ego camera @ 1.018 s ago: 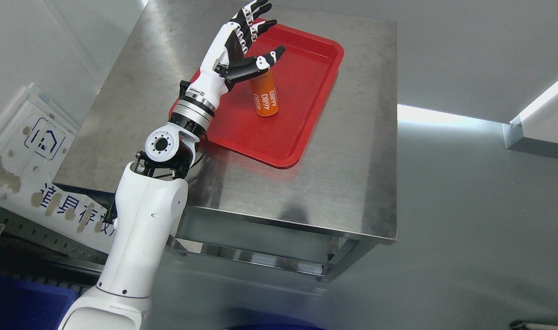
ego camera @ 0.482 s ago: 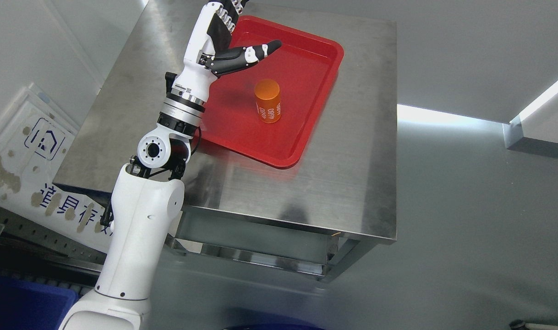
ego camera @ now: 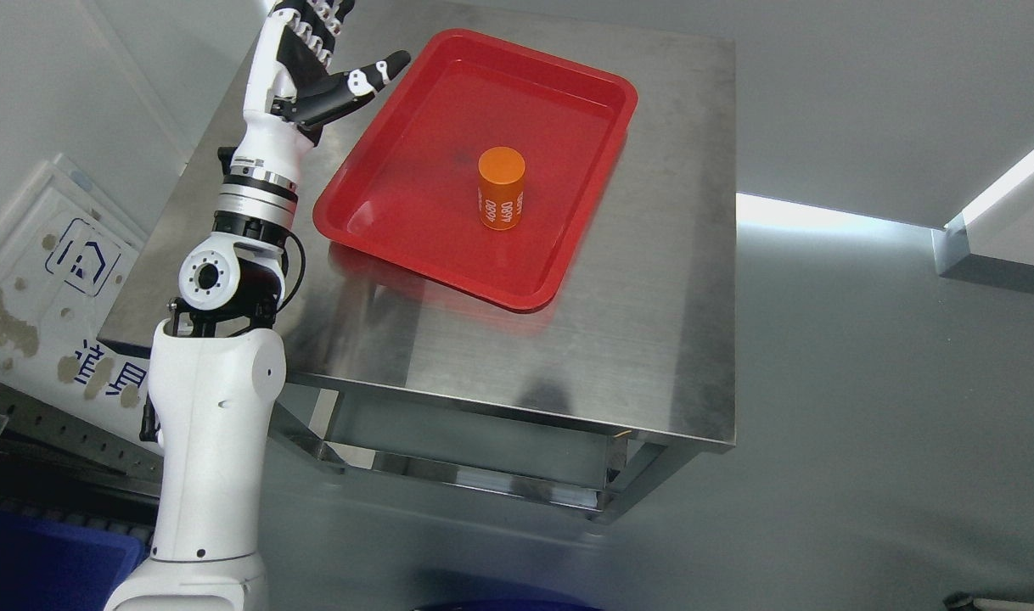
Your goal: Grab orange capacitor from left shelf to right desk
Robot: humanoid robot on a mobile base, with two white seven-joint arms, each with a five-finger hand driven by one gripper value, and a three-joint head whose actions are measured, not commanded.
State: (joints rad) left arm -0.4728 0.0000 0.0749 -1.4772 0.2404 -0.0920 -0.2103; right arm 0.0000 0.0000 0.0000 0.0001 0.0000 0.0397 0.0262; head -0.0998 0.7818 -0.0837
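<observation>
An orange capacitor (ego camera: 501,188) with white print stands upright in the middle of a red tray (ego camera: 373,222) on a steel desk (ego camera: 636,322). My left hand (ego camera: 313,55) is raised at the upper left, beyond the tray's left edge, well apart from the capacitor. Its fingers are spread and hold nothing. Its fingertips run off the top edge of the picture. The right arm does not show.
A white board with blue print (ego camera: 50,297) leans at the left behind my arm. A blue bin (ego camera: 42,564) shows at the lower left corner. A grey shelf edge (ego camera: 992,229) shows at the right. The floor around the desk is grey.
My left hand has drawn back from above the capacitor to the upper left, off the tray. The capacitor stays standing in the tray, uncovered.
</observation>
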